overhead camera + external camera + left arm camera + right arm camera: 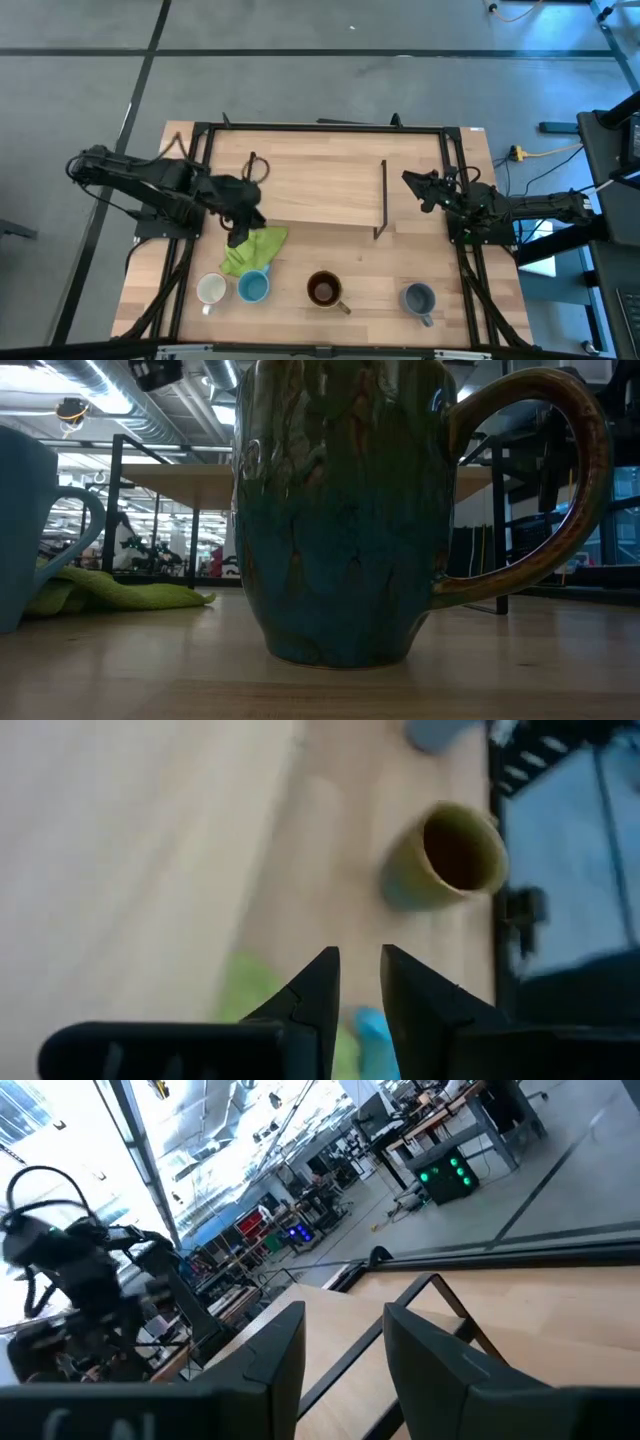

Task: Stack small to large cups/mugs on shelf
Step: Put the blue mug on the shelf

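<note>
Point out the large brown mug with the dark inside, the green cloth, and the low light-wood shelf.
Large brown mug (pixel 323 288), high view: dark inside.
Green cloth (pixel 256 250), high view: middle of the crumpled fabric.
Low light-wood shelf (pixel 320 190), high view: bare middle of the board.

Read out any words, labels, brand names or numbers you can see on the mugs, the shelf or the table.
None: no text shows on the four mugs, the shelf, the green cloth or the table.
Signs in the room behind the table: too blurred to read.
</note>
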Controlling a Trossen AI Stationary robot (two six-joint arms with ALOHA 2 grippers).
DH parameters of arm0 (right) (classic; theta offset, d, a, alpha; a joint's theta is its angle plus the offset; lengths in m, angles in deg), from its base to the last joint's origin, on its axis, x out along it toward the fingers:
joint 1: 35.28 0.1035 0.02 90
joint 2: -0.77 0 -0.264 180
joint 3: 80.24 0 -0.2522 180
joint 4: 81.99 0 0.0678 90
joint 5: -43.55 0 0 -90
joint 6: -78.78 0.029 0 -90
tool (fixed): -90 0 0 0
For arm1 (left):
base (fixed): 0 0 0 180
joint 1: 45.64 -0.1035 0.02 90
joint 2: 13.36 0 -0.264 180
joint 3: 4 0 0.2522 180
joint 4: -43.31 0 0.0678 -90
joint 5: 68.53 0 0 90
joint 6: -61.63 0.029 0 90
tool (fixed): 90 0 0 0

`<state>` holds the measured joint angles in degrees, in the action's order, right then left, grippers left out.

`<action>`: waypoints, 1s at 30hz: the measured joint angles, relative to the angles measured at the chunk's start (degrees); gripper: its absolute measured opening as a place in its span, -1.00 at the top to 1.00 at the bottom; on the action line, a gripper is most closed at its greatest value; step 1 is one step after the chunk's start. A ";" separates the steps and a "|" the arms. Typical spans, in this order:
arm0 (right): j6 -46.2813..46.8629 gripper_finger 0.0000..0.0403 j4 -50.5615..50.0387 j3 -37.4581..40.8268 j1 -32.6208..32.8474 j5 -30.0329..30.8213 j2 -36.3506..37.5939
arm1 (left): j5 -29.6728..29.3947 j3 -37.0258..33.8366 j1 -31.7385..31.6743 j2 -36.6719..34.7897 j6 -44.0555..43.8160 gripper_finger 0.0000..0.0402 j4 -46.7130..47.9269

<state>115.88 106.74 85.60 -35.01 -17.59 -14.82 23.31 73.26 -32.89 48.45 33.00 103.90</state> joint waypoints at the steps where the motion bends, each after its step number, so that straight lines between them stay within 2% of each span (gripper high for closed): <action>1: 0.02 0.32 -0.02 0.00 0.00 0.00 0.00 | 1.36 0.00 0.60 0.98 0.69 0.65 -2.69; 4: -0.02 0.32 -0.02 0.00 0.01 0.00 0.00 | 3.16 0.07 0.82 4.69 4.88 0.65 -9.42; 8: -0.06 0.32 -0.03 0.00 0.00 0.00 0.00 | 7.76 0.16 -4.35 9.79 10.40 0.65 -13.06; 11: -0.07 0.32 -0.06 0.00 0.02 0.01 0.00 | 13.00 4.83 -8.14 14.00 13.43 0.65 -12.94; 13: -0.07 0.32 -0.06 0.00 0.02 0.00 0.00 | 13.13 9.94 -9.00 16.06 16.72 0.65 -7.78; 15: -0.08 0.32 -0.07 0.00 0.02 0.00 0.00 | 10.36 14.20 -8.72 17.29 20.11 0.65 0.57; 18: -0.08 0.32 -0.09 0.00 0.02 0.00 0.00 | 7.16 15.22 -7.65 17.32 22.00 0.65 10.15; 24: -0.10 0.32 -0.11 0.00 0.02 0.00 0.00 | 7.46 8.90 -1.07 14.38 13.80 0.65 14.11; 30: -0.10 0.32 -0.53 0.00 0.02 -0.02 0.00 | -3.19 1.85 9.48 6.16 -2.71 0.65 11.61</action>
<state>115.77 106.20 85.60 -34.99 -17.61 -14.82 20.12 75.11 -23.42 54.61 30.29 115.51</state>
